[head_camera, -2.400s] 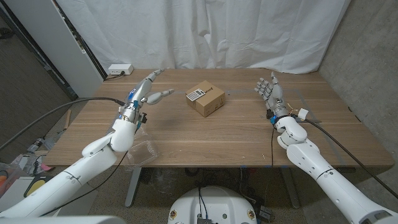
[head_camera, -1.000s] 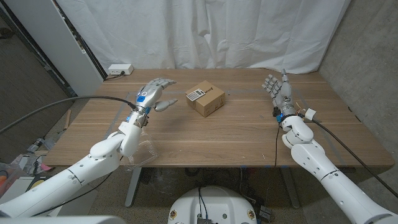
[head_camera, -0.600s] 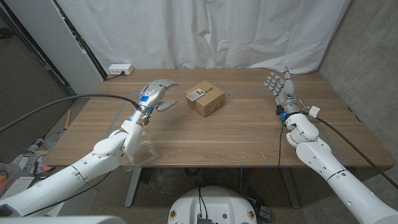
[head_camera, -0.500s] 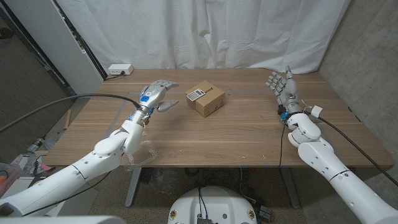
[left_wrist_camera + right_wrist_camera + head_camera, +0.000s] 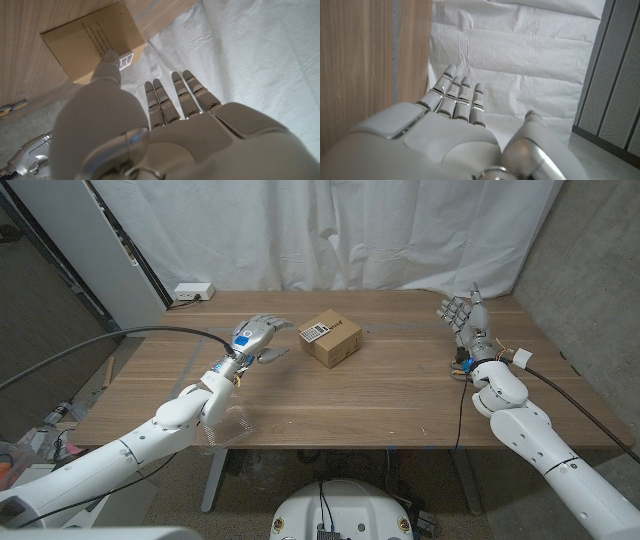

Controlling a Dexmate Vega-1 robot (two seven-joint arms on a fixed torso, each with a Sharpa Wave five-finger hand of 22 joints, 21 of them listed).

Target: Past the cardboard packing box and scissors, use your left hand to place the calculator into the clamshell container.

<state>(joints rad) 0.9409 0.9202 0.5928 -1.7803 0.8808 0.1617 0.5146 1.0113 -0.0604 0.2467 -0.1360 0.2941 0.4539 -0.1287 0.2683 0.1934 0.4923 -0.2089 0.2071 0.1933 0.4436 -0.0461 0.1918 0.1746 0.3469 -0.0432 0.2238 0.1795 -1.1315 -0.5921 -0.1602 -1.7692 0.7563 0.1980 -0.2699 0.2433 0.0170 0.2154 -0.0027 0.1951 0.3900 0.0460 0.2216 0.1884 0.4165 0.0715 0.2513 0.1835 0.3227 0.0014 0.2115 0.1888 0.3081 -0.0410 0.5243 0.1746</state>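
The left hand (image 5: 258, 336), fingers spread and empty, hovers beside the brown cardboard packing box (image 5: 333, 340) with the white label stuck atop it; the right hand (image 5: 467, 320) waits open above the wooden surface (image 5: 400, 395).

The cardboard packing box (image 5: 331, 340) is plain brown, with small dark print on one face in the left wrist view. On its top is a label (image 5: 313, 333), white with dark barcode print. Left of the box, the left hand (image 5: 258, 337) is silver-grey with a blue patch on its back. Near the table's front edge, left of the box, sits the clamshell container (image 5: 228, 426) (clear plastic). The table (image 5: 390, 390) is warm brown wood grain, the curtain (image 5: 330, 230) behind the box white.
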